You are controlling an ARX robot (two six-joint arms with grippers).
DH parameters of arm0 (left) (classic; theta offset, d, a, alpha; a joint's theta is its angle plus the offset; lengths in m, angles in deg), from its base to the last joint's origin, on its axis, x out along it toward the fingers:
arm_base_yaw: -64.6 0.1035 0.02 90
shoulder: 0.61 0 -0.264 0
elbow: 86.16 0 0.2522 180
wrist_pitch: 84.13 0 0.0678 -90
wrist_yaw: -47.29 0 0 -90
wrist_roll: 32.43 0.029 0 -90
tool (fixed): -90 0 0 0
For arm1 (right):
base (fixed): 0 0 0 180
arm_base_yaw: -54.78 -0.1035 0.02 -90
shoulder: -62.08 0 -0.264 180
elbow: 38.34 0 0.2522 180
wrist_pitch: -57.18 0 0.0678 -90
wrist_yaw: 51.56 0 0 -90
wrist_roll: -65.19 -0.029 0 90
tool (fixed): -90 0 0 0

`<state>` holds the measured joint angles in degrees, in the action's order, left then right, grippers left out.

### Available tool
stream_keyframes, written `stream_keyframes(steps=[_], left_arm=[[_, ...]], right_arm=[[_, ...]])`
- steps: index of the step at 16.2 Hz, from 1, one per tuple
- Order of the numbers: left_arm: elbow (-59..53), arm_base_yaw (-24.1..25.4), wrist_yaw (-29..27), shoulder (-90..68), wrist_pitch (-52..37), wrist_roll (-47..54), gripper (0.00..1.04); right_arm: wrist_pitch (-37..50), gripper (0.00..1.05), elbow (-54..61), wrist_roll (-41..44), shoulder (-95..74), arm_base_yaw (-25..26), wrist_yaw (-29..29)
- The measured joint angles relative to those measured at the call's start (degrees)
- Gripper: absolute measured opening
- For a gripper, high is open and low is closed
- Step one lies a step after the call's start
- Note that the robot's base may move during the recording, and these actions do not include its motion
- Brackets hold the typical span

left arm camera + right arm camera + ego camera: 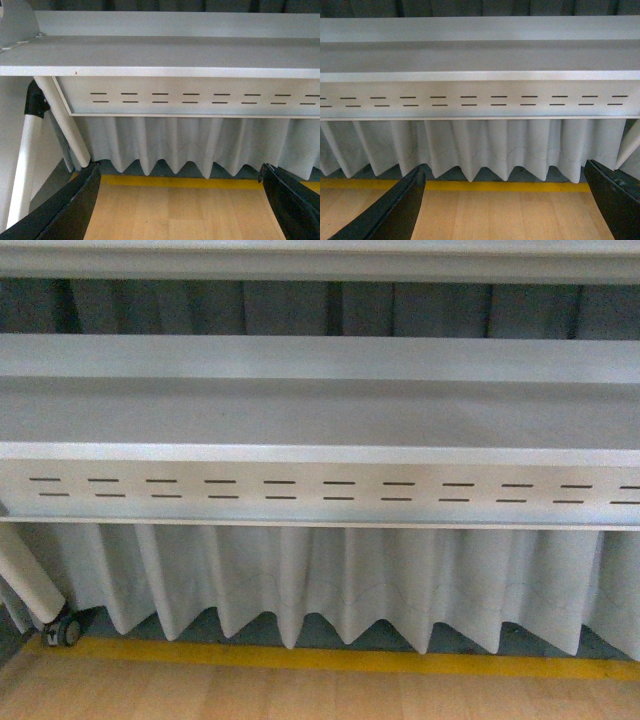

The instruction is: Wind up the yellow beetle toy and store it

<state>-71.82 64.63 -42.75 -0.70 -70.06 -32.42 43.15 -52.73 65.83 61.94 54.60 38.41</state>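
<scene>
The yellow beetle toy is out of view in all three views. My left gripper is open and empty; its black fingers frame bare wooden floor. My right gripper is open and empty too, with its black fingers wide apart over the same kind of floor. Neither arm shows in the front view.
A grey metal bench with a slotted front panel spans the front view, with a pleated white curtain below it. A yellow line runs along the wooden floor. A white leg with a caster stands at the left. White frame tubes stand at the bench's end.
</scene>
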Motion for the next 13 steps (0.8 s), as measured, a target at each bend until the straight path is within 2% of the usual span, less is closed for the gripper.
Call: stream_keyframes(steps=[13], left_arm=[[0.00, 0.00, 0.00, 0.00, 0.00, 0.00, 0.98]], right_arm=[[0.00, 0.98, 0.00, 0.00, 0.00, 0.00, 0.00]])
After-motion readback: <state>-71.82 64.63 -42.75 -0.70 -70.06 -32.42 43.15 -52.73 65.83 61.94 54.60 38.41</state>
